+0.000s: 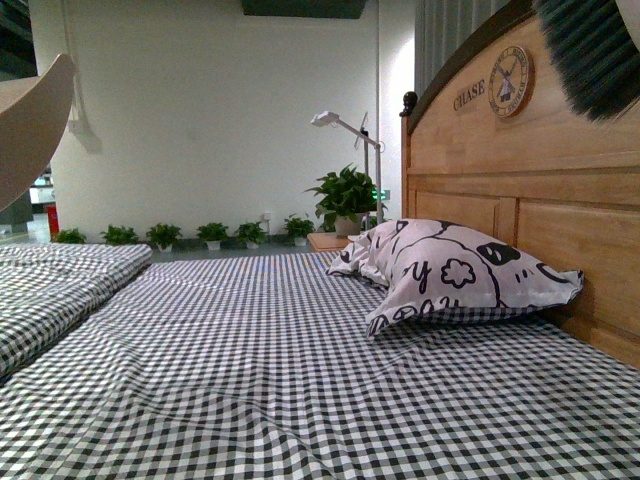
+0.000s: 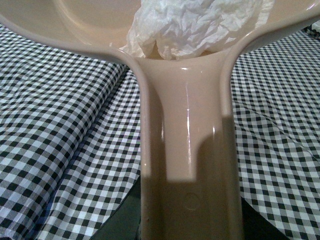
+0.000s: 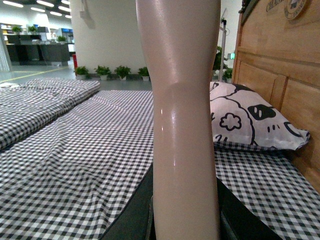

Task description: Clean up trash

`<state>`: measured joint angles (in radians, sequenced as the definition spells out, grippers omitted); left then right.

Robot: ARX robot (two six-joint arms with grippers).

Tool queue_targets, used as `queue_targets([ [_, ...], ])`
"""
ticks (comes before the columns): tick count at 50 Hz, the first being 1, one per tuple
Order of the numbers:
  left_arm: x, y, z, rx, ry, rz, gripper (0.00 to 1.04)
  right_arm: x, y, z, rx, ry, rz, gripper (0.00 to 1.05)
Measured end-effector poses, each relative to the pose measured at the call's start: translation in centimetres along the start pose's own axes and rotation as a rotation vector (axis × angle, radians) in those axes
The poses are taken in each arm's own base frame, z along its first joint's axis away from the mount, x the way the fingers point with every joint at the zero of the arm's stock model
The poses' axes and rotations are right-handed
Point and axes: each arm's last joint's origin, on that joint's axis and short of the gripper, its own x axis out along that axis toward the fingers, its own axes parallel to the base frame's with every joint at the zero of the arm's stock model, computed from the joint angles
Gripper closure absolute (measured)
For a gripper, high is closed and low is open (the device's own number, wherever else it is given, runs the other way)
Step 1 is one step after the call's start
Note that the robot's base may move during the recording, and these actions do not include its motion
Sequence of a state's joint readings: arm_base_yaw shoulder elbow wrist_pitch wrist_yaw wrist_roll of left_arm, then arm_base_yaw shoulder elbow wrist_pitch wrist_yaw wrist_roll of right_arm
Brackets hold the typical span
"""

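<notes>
In the left wrist view a crumpled white wad of tissue paper, the trash [image 2: 192, 27], lies in the pan of a beige dustpan [image 2: 187, 140]. My left gripper [image 2: 190, 220] is shut on the dustpan's handle, held above the checked bed. The pan's edge shows at the upper left of the front view [image 1: 30, 120]. My right gripper [image 3: 185, 220] is shut on the beige handle of the brush [image 3: 182, 115], held upright. The brush's dark bristles [image 1: 595, 55] show at the upper right of the front view.
A bed with a black-and-white checked sheet [image 1: 250, 370] fills the foreground. A white patterned pillow [image 1: 450, 275] leans at the wooden headboard [image 1: 540, 190] on the right. A folded checked quilt [image 1: 50, 285] lies on the left of the bed. Potted plants [image 1: 345, 195] line the far wall.
</notes>
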<state>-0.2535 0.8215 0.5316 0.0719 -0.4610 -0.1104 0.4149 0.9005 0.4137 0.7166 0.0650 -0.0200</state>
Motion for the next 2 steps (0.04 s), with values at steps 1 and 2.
queue_targets([
  [1,0.0,0.0,0.0,0.0,0.0,0.0,0.81,0.0,0.0,0.0,0.0,0.0,0.0,0.86],
  [2,0.0,0.0,0.0,0.0,0.0,0.0,0.81,0.0,0.0,0.0,0.0,0.0,0.0,0.86],
])
